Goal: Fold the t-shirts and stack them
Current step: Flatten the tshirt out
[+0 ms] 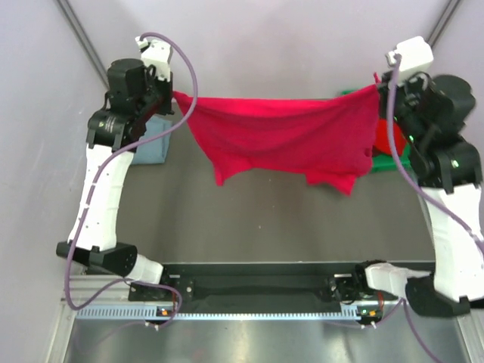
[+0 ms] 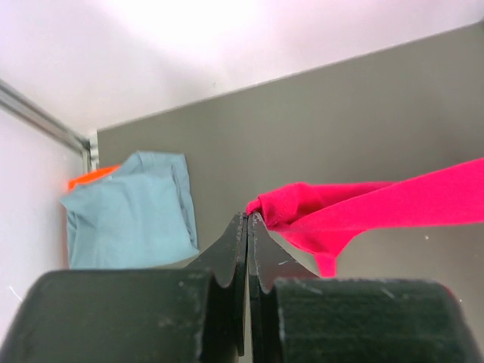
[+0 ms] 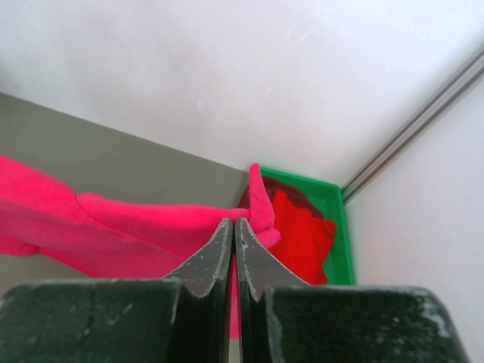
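Note:
A bright red t-shirt [image 1: 283, 136] hangs stretched between my two grippers above the grey table. My left gripper [image 1: 175, 95] is shut on its left corner; the pinched cloth [image 2: 276, 203] shows at the fingertips in the left wrist view. My right gripper [image 1: 376, 88] is shut on its right corner [image 3: 261, 204]. A folded grey-blue t-shirt [image 1: 155, 140] lies at the far left, also in the left wrist view [image 2: 132, 215]. More red t-shirts [image 3: 302, 234], one darker red [image 3: 299, 203], lie in the green bin.
The green plastic bin [image 1: 401, 155] stands at the far right, also in the right wrist view [image 3: 339, 227]. An orange thing [image 2: 91, 178] peeks from behind the grey-blue shirt. White walls close the back and sides. A black rail [image 1: 257, 283] runs along the near edge.

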Tool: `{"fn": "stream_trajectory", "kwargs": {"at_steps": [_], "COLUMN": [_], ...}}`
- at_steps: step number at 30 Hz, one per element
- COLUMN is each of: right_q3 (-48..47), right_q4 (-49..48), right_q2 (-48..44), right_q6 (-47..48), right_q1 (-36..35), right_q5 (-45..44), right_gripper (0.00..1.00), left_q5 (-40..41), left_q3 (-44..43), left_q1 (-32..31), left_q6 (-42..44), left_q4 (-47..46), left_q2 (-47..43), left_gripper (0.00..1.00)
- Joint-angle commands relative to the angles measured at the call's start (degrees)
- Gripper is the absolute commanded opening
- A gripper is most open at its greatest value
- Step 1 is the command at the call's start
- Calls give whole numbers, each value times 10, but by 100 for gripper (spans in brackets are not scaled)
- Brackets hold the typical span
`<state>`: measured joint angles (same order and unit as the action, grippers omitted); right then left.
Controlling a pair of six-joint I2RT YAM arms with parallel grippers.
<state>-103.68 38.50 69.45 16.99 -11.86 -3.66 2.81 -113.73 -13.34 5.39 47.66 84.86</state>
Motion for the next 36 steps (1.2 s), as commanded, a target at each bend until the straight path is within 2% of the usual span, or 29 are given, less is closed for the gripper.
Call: {"fn": "stream_trajectory", "kwargs": {"at_steps": [1,12,19,27,31,36], "right_q3": [22,35,13,69,123,162], "right_q4": [-33,-9,-5,-98,-143,-188], "right_q2": [-77,-212,-214,-130,-83,35], "right_q6": [10,-23,-34,1,24,23], "right_q1": [-1,7,7,8,7,8], "right_q5": [11,76,60,44,60,64], "right_gripper": [0,0,0,0,0,0], "left_q5": [-16,-25,-19,7,19,-2], "left_q3": [-8,-54,-40,150,252,298], "left_q1": [-2,9,35,35,36,53], "left_q6": [19,52,52,102,148,175], "left_q4": [-20,-9,-13,-105,-179,-256], "left_q2": [-59,-163,-188,-168,-112,-11], "left_gripper": [0,0,0,0,0,0]}}
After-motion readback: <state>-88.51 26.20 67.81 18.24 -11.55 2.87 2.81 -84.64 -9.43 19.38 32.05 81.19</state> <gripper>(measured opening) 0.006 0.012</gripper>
